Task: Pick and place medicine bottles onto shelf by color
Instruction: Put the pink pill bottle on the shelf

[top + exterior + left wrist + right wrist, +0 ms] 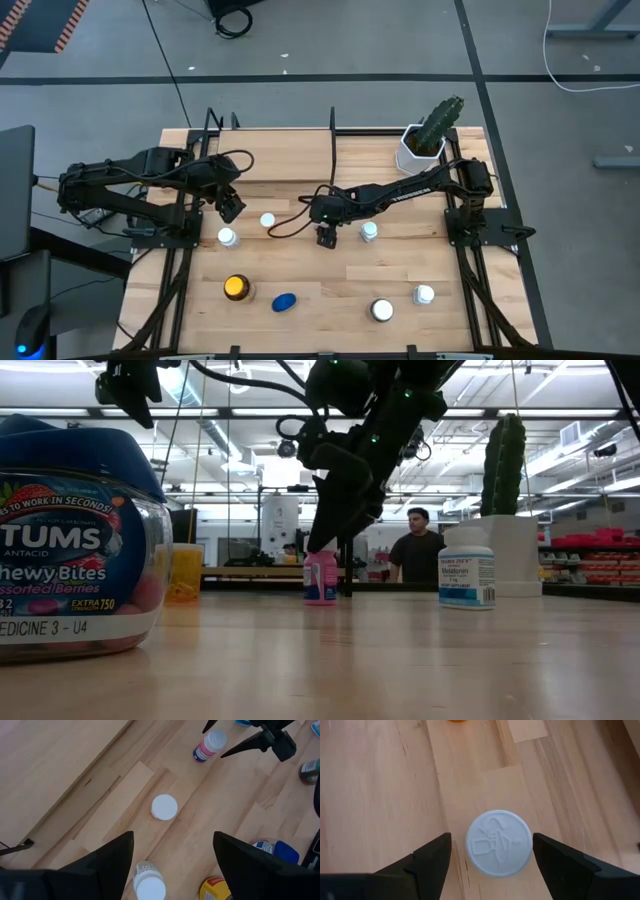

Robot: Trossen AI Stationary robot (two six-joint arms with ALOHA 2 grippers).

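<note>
My right hand [492, 865] hangs spread wide over a white-capped pink bottle [498, 842] standing mid-worktop [420, 270], cap between the fingers, untouched. Left hand [172, 865], also wide, waits beyond.

The whole light-wood plank table [330, 290] is seen from straight overhead, from well above. It is also viewed level from its surface, toward the room, close beside a blue-lidded antacid jar [75, 540]. Each wrist view is aimed steeply down at the planks from nearby. The pink, white-capped bottle [210, 746] is shared by the low and left wrist views.
</note>
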